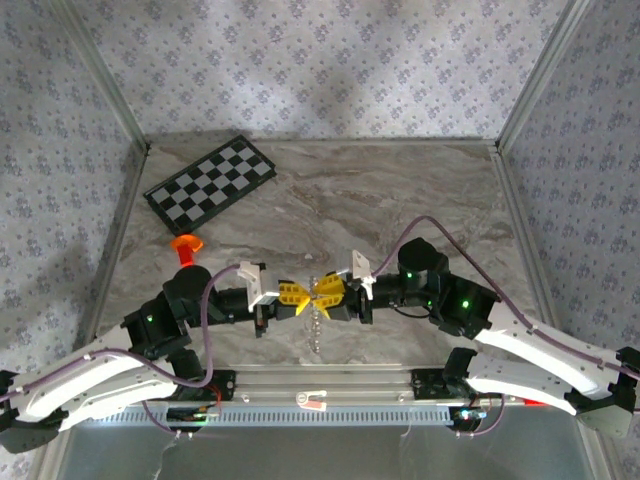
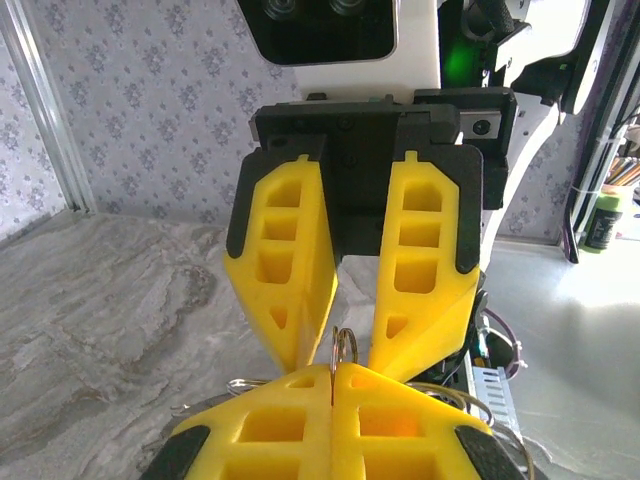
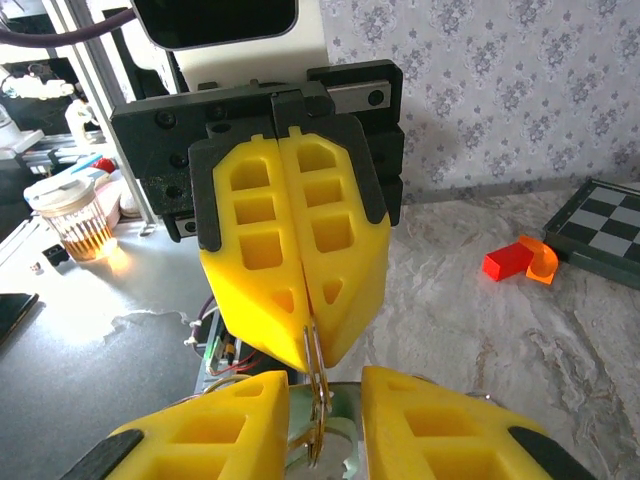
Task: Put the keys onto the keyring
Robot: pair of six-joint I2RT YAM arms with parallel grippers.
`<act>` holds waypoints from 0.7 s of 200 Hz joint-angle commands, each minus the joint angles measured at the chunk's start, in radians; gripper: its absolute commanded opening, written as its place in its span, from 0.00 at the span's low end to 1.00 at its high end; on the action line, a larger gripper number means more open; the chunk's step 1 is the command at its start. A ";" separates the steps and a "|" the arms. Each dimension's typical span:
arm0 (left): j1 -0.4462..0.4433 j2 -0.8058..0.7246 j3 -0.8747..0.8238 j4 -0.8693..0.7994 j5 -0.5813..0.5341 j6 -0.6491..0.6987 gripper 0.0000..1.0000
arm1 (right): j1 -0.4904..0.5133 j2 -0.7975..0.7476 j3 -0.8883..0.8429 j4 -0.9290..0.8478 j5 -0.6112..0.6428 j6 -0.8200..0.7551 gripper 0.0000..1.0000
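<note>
Above the middle of the surface's [image 1: 420, 200] near edge, the left gripper [image 3: 311, 345] is clamped tight on the thin keyring [image 3: 318, 395]. The right gripper [image 2: 342, 358] has its jaws parted either side of the wire. A checkerboard [image 1: 210, 183] in the far left corner and an orange piece [image 1: 186, 243] beside it lie well clear, while yellow fingers [image 2: 285, 260] hide most of the ring and the dangling keys [image 1: 318, 325] are too small to tell apart.

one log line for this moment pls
left gripper: shut on keyring | right gripper: open, jaws either side of keyring | keyring: hanging between both grippers
</note>
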 commanded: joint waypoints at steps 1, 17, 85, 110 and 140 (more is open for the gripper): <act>-0.004 -0.017 0.004 0.070 -0.008 -0.011 0.00 | 0.001 -0.024 -0.009 0.012 -0.009 0.002 0.22; -0.005 -0.017 0.005 0.065 -0.007 -0.010 0.00 | 0.000 -0.025 -0.011 0.016 -0.009 0.001 0.19; -0.004 -0.020 0.012 0.044 -0.008 -0.001 0.00 | 0.000 -0.018 -0.019 0.054 -0.027 0.012 0.13; -0.004 -0.018 0.014 0.039 -0.008 -0.001 0.00 | 0.002 -0.018 -0.019 0.052 -0.025 0.015 0.06; -0.004 -0.020 0.016 0.028 -0.016 0.001 0.00 | 0.002 -0.020 -0.013 0.030 -0.019 0.004 0.00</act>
